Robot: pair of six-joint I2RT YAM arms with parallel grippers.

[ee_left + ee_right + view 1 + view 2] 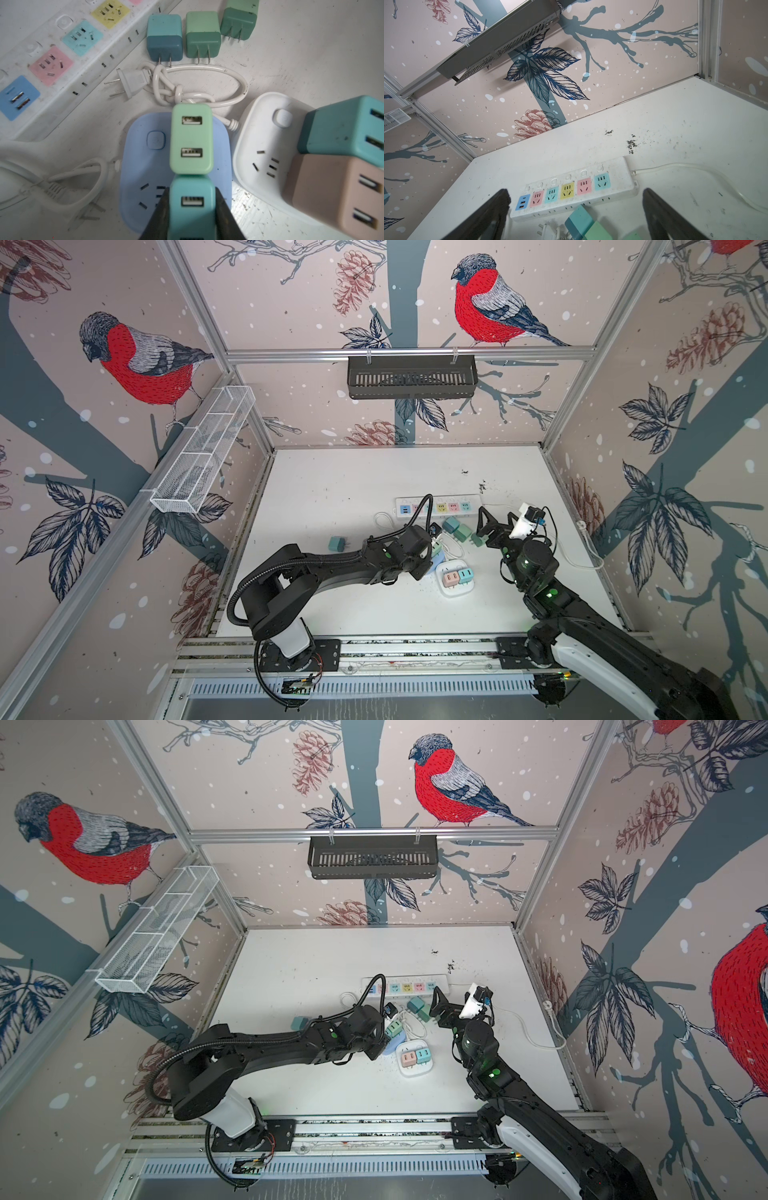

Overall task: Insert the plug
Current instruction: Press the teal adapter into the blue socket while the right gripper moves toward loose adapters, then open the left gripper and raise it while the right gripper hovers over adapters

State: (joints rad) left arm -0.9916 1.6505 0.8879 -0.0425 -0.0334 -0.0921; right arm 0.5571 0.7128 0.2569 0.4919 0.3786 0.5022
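Note:
My left gripper (191,189) is shut on a teal plug (192,209), a small USB charger cube, over the blue socket block (141,166). The plug's prongs are hidden beneath it. A light green plug (191,139) stands in the same block, touching the teal one. In both top views the left wrist covers most of this spot (434,556) (388,1036). My right gripper (495,516) (449,1000) hangs open above the table with nothing between its fingers (500,199), near the right end of the white power strip (571,191).
A white socket block (453,593) holds a pink plug and a teal plug. Three loose plugs (202,35) lie between the blocks and the power strip (436,506), and another (336,544) lies to the left. White cables (207,89) coil beside them.

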